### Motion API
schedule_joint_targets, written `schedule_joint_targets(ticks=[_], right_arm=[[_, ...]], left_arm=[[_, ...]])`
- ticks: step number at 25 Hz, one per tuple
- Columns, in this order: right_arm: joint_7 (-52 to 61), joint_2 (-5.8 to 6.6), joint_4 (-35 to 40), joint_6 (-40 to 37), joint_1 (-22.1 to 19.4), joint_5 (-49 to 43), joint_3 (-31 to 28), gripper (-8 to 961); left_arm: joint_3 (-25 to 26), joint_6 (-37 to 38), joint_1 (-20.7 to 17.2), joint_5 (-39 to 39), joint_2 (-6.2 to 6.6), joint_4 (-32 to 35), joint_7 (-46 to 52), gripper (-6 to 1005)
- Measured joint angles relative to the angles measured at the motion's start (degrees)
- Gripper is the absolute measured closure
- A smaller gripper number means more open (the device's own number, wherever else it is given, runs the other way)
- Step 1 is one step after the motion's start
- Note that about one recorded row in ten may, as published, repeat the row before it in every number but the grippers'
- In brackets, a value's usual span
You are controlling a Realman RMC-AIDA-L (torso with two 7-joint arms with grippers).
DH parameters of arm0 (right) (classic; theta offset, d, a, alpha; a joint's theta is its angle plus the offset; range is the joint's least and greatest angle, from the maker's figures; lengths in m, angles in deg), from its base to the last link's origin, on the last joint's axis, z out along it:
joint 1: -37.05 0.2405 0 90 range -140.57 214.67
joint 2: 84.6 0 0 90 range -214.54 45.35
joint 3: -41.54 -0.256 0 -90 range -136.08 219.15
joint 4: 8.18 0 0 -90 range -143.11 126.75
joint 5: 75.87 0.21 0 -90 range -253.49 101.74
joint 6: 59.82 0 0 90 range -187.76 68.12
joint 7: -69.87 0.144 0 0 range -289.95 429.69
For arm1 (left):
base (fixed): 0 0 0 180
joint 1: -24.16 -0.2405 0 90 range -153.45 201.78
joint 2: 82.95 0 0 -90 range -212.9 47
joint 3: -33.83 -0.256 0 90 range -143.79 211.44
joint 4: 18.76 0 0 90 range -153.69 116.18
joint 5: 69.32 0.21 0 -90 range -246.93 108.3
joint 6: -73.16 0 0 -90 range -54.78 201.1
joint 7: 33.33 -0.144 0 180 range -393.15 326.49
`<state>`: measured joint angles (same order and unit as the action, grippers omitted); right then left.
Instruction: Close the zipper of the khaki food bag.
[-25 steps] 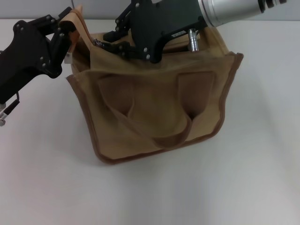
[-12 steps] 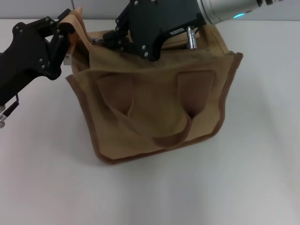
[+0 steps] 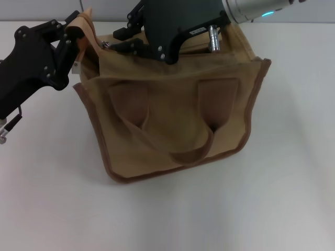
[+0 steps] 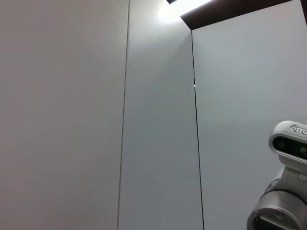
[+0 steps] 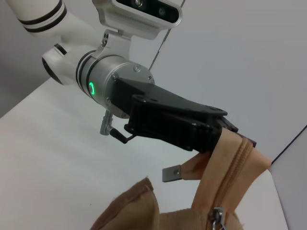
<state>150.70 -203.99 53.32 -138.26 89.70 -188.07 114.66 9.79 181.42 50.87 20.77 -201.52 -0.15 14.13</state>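
Note:
The khaki food bag (image 3: 178, 110) stands in the middle of the head view, its front pocket and loop handles facing me. My left gripper (image 3: 78, 37) is at the bag's far left top corner, shut on the raised end of the zipper tape. It also shows in the right wrist view (image 5: 221, 134), pinching that tape end. The zipper (image 5: 231, 175) runs down from there to the silver slider (image 5: 217, 214). My right gripper (image 3: 111, 45) is over the bag's top near the left end, its fingertips closed at the slider (image 3: 105, 46).
The bag stands on a white table (image 3: 293, 172). A small metal tag (image 5: 171, 173) hangs by the tape end. The left wrist view shows only grey wall panels (image 4: 96, 120), a light and the right arm's wrist with its camera.
My right gripper has closed further over the same spot on the bag's top, and the slider has stayed put. The left gripper has kept its hold and place.

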Motion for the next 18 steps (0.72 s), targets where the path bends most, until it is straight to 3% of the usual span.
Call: schedule_joint_targets(ticks=[2,18], right_arm=[[0.01,-0.01,0.01,0.00,0.00,0.00,0.12,822],[-2.48,-0.05,1.26,1.82,0.84,-0.78,3.42,819]], left_arm=[[-0.04,0.12,0.01,0.01,0.00,0.00,-0.04,907],[-0.04,0.21,0.32,0.32,0.00,0.02,-0.10,905]])
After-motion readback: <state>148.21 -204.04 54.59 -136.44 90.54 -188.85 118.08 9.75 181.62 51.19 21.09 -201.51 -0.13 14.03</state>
